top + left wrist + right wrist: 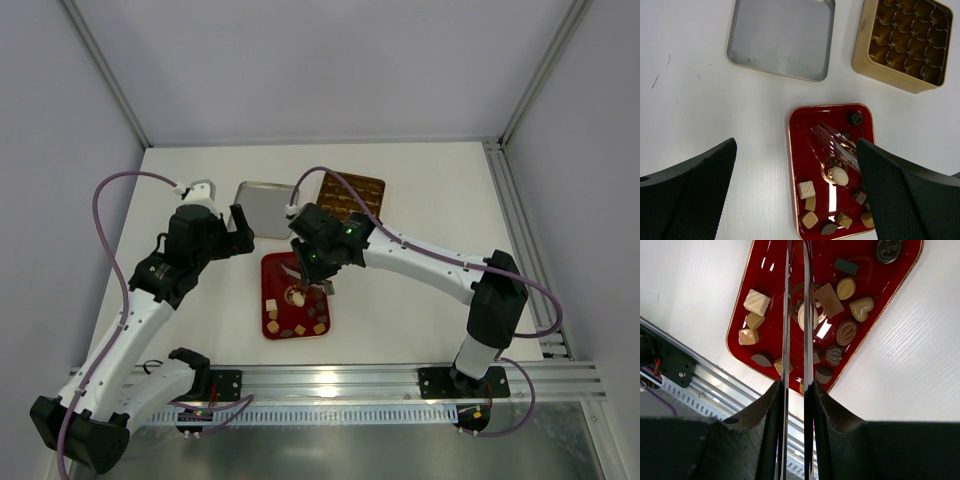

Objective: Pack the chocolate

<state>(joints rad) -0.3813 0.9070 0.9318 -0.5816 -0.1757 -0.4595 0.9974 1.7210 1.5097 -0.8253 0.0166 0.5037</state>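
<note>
— Where did we stand with the chocolates (846, 288)?

— None packed, by our reading. They all lay on the red tray (772, 275), tan cubes and dark lumps mostly toward its near end. The whitish round piece (839, 176) sat about the middle. Every compartment we could see in the gold tin (863, 47) looked bare. The tin sat apart from the tray on the worktop (740, 125), beside the silver lid (782, 37).

— And our tools?

— Our right tool (796, 415) was clamped on a pair of metal tweezers (787, 340). Their blades ran close together over the tray, with a thin gap between them. In the wrist view they crossed the whitish piece, and we could not tell whether the tips touched it. Our left tool (796, 145) hung spread wide off to the left of the tray, holding nothing.

— So what did the pick call for?

— We judged that the blades had to straddle one piece only, and the whitish one was the likeliest. A tip belonged on each side of its widest part before any squeeze. It looked smooth and rounded, so we expected a hard pinch to squirt it out. A light, even close seemed wiser, then a straight lift clear of its neighbours.

— Risks?

— Nudging the tan block (829, 299) just beside it, or skating the tray across the worktop. We thought the left tool could move over to steady the tray's rim if needed.
</note>
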